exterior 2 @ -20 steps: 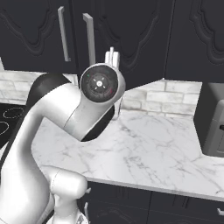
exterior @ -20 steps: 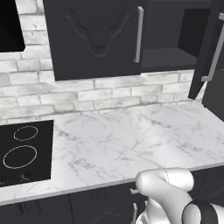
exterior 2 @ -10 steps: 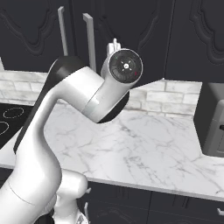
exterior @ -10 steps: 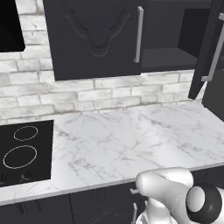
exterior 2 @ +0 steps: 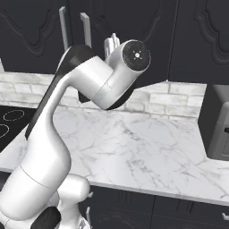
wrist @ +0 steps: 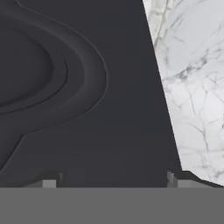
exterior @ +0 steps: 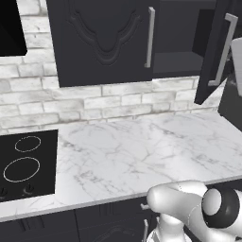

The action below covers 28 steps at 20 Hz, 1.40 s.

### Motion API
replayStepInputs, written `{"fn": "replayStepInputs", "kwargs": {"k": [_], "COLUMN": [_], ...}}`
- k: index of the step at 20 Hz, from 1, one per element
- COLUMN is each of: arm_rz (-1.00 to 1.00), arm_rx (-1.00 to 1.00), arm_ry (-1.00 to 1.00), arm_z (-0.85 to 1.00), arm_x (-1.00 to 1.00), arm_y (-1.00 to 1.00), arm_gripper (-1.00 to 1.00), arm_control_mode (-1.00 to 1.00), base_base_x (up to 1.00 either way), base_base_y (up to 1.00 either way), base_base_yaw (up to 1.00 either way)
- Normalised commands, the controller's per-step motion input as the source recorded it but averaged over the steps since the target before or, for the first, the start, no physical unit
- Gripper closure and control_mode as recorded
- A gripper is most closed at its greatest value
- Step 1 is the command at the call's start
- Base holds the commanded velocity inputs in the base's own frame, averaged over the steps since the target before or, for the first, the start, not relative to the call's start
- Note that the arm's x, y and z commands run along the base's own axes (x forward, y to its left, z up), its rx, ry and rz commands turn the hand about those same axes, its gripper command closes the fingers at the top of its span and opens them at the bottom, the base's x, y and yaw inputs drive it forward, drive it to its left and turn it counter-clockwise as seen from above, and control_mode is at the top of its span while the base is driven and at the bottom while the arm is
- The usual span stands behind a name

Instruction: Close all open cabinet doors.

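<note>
From the left base view, a closed cabinet door (exterior: 101,40) with a carved curvy panel and a silver bar handle (exterior: 150,37) hangs over the white brick backsplash (exterior: 85,101). Just to its right the cabinet stands open, its dark shelf (exterior: 177,61) exposed, and the open door (exterior: 218,49) swings outward at the right edge, its own bar handle facing the camera. Below lies the marble table (exterior: 142,151), with a black cooktop (exterior: 23,163) at its left end.

From the right base view, the white arm (exterior 2: 85,103) rises from lower left and bends toward the upper cabinets, its wrist near two silver handles (exterior 2: 85,29). A grey appliance (exterior 2: 217,123) sits on the table at right.

In the hand view, the fingers (wrist: 113,180) stand fairly wide apart with nothing between them, pointing at the carved black door face (wrist: 78,87) close ahead; marble shows to the right.
</note>
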Motion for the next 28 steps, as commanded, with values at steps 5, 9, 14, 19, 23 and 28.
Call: {"fn": "replayStepInputs", "kwargs": {"k": [5, 9, 14, 19, 23, 28], "arm_rz": [0.11, 0.09, 0.07, 0.06, 0.02, 0.00], "arm_rx": [0.00, 0.00, 0.00, 0.00, 0.00, 0.00], "arm_ry": [0.01, 0.03, 0.06, 0.08, 0.13, 0.11], "arm_z": [0.00, 0.00, 0.00, 0.00, 0.00, 0.00], "arm_x": [0.55, 0.67, 0.71, 0.70, 0.72, 0.69], "arm_y": [0.32, 0.22, 0.19, 0.12, 0.02, 0.01], "arm_gripper": [-1.00, -1.00, -1.00, -1.00, -1.00, -1.00], "arm_control_mode": [-1.00, -1.00, -1.00, -1.00, -1.00, -1.00], "base_base_x": [0.00, 0.00, 0.00, 0.00, 0.00, 0.00], "base_base_y": [0.00, 0.00, 0.00, 0.00, 0.00, 0.00], "base_base_yaw": [0.00, 0.00, 0.00, 0.00, 0.00, 0.00]}}
